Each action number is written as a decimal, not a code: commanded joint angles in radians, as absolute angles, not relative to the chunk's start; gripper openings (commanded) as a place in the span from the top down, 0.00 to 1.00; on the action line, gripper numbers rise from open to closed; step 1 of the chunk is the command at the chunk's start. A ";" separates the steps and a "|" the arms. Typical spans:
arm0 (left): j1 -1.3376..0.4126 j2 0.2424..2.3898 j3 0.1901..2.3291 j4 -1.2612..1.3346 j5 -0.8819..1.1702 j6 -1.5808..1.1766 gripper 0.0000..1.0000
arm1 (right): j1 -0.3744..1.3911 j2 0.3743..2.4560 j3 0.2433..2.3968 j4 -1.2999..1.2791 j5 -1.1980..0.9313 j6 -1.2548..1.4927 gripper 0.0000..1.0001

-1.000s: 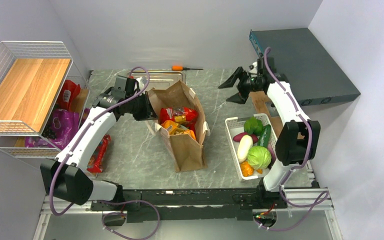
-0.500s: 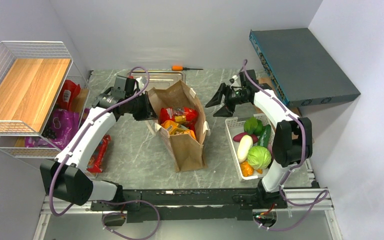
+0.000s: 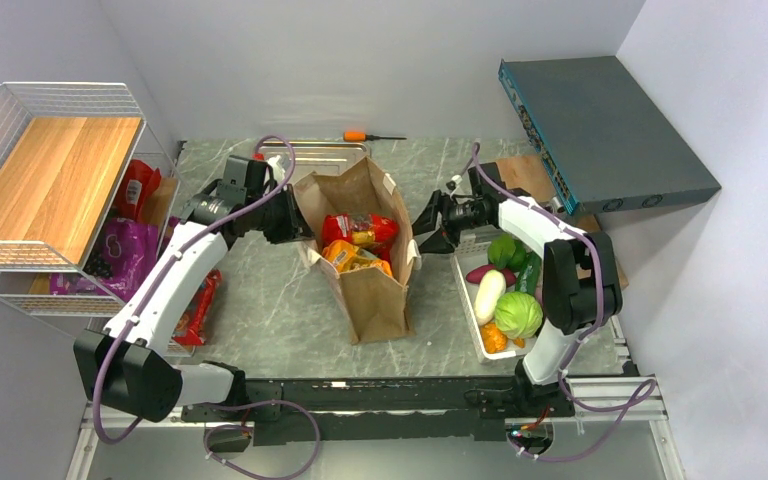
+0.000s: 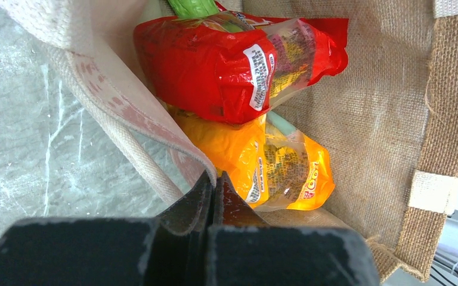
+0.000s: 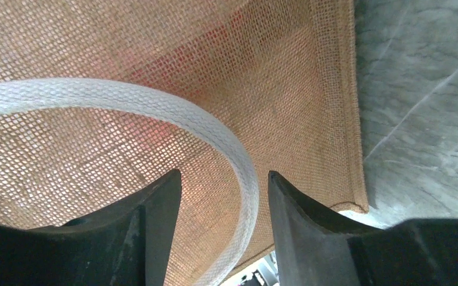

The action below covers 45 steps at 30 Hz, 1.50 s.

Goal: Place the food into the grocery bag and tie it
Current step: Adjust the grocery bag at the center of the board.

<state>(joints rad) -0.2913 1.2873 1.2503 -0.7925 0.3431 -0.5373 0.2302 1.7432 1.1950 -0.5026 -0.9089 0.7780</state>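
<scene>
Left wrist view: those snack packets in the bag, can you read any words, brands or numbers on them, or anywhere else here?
Nothing reads clearly enough to quote.
Red packet: fine print on a white patch, too small.
Orange packet: sideways logo and fine print, too blurred.
Grey box, top view: marks along its edge, too small.

Grey marbled table point(image 3: 280, 300) bears grocery bag point(image 3: 375, 292), basket point(image 3: 465, 290), screwdriver point(image 3: 357, 135).

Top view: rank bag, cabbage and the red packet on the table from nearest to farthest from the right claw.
1. bag, centre, at the right claw.
2. cabbage, in the basket, right side.
3. red packet, on the table, far left.
</scene>
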 commanded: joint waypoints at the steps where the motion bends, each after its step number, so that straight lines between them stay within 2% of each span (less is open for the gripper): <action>1: -0.283 1.247 1.258 -0.689 0.351 -0.524 1.00 | 0.250 1.759 1.159 -0.402 -0.995 0.813 0.45; 6: -0.283 1.251 1.270 -0.682 0.347 -0.523 1.00 | 0.262 1.758 1.124 -0.366 -1.020 0.830 0.53; 10: -0.283 1.255 1.270 -0.669 0.349 -0.528 1.00 | 0.266 1.777 1.118 -0.409 -1.037 0.785 0.54; 15: -0.283 1.255 1.264 -0.659 0.352 -0.534 1.00 | 0.267 1.775 1.127 -0.479 -1.018 0.731 0.69; 19: -0.284 1.258 1.270 -0.664 0.349 -0.534 1.00 | 0.265 1.757 1.211 -0.598 -0.952 0.671 0.89; 24: -0.284 1.267 1.308 -0.708 0.337 -0.531 0.99 | 0.266 1.707 1.374 -0.766 -0.850 0.629 0.97; 27: -0.284 1.275 1.334 -0.733 0.330 -0.523 0.86 | 0.265 1.698 1.492 -0.870 -0.779 0.603 0.99; 30: -0.284 1.264 1.344 -0.737 0.318 -0.525 0.61 | 0.265 1.704 1.605 -0.960 -0.726 0.571 1.00; 36: -0.283 1.246 1.419 -0.793 0.271 -0.505 0.20 | 0.257 1.717 1.781 -1.094 -0.630 0.528 1.00; 39: -0.284 1.238 1.463 -0.837 0.246 -0.492 0.10 | 0.246 1.709 1.822 -1.124 -0.607 0.520 1.00; 45: -0.283 1.219 1.546 -0.938 0.191 -0.481 0.09 | 0.199 1.681 1.890 -1.189 -0.591 0.509 1.00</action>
